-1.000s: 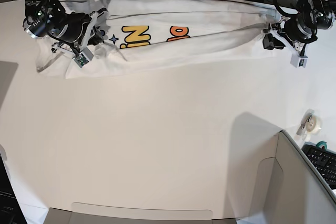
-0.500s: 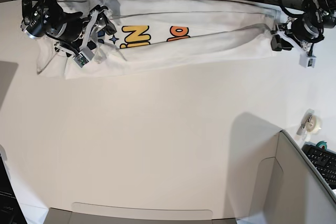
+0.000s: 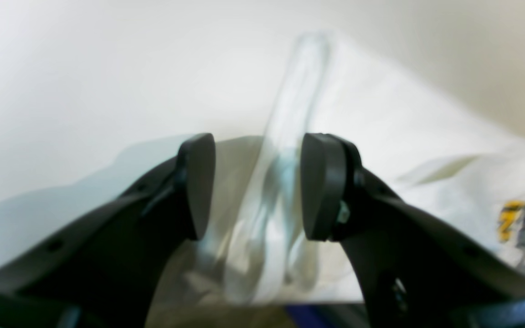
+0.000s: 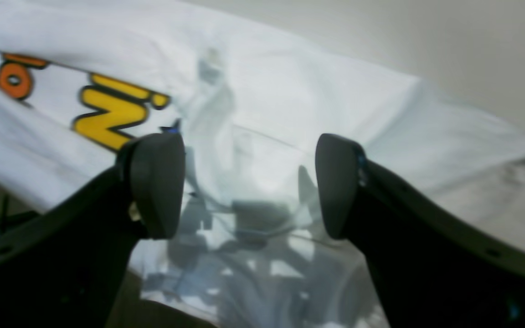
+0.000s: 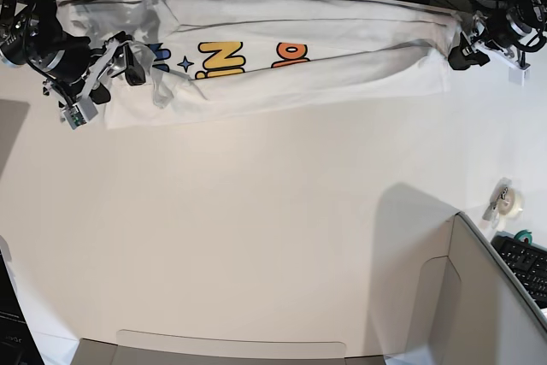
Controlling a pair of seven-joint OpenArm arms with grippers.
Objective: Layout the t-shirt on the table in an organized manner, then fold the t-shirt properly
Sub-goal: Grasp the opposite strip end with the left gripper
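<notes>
White cotton — the t-shirt lies along the far edge of the table, stretched sideways into a long band with the yellow and orange print showing near its middle. You are still in the laying-out stage, as I read it: the cloth is doubled lengthwise on itself, bunched at the end by your right gripper, and no neat fold is visible yet.

Your right gripper's jaws stand wide apart over that bunched end, with cloth below them but nothing pinched. Your left gripper hangs at the opposite end; its jaws are parted too, and a raised ridge of fabric stands between them — it looks loose rather than gripped, though the view is blurred.

What is left is most of the job: spreading the shirt flat with the sleeves out, then making the folds.
</notes>
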